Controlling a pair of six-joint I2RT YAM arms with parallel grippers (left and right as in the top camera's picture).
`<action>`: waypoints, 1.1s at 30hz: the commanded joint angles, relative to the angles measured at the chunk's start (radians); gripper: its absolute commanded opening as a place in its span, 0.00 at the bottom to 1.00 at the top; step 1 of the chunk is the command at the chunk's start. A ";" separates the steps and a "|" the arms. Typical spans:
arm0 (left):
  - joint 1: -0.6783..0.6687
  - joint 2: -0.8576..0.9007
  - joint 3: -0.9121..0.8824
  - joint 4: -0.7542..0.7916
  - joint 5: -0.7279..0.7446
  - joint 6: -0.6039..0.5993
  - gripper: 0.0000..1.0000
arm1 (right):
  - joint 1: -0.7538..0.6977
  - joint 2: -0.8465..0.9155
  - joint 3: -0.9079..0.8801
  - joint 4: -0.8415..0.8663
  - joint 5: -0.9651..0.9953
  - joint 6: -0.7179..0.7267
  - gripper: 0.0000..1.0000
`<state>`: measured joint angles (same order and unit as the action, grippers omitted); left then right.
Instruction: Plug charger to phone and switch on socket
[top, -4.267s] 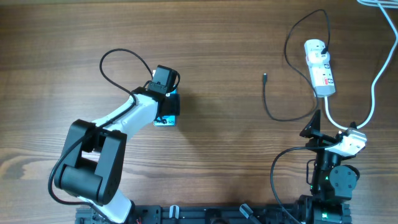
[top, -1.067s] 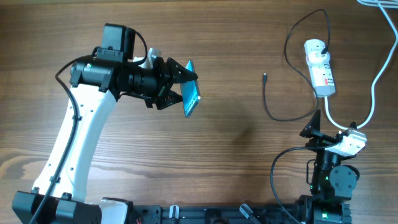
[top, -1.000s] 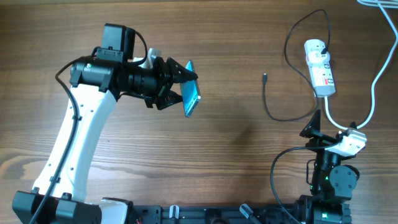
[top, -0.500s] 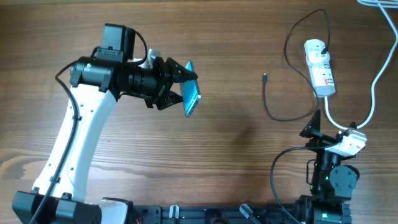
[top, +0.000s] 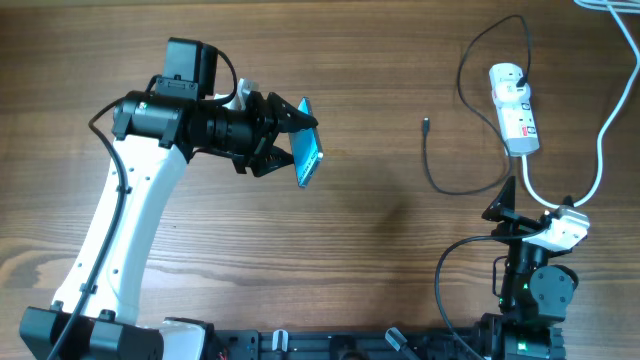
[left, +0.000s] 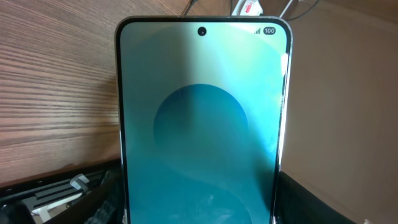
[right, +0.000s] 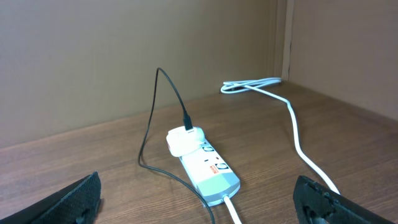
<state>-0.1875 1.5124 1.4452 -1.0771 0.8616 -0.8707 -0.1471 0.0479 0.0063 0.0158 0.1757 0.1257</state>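
Left gripper (top: 288, 140): pressing shut on the phone (top: 311, 157), holding it clear of the table (top: 350, 260), left of centre and tilted on edge.
Phone axis: pointing away from the fingers toward the far side, camera-dot end leading; charging port probably sitting at the pinched end, hidden in the left wrist view.
Charger (top: 425, 124): plug tip lying loose on the wood, right of the phone and well apart from it; cable running nearward from the tip, then looping right and far to the socket (top: 515, 115).
Right gripper (top: 501, 200): resting spread and empty at the near right, just near of the socket.
Nearer arm: judging the right one closer to the tip, which is lying left and far of its fingers.
Coming move: calling for bringing tip and port together along the phone's long axis.
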 joint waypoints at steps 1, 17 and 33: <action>0.002 -0.021 0.027 0.003 -0.026 0.003 0.32 | -0.004 0.001 -0.001 0.005 -0.017 -0.014 1.00; -0.046 -0.020 0.027 -0.005 -0.475 0.132 0.32 | -0.004 0.001 -0.001 0.005 -0.017 -0.014 0.99; -0.325 0.043 0.027 0.024 -0.930 0.134 0.32 | -0.004 0.001 -0.001 0.005 -0.017 -0.014 1.00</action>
<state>-0.4805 1.5211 1.4452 -1.0782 0.0109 -0.7597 -0.1471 0.0479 0.0063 0.0154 0.1757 0.1257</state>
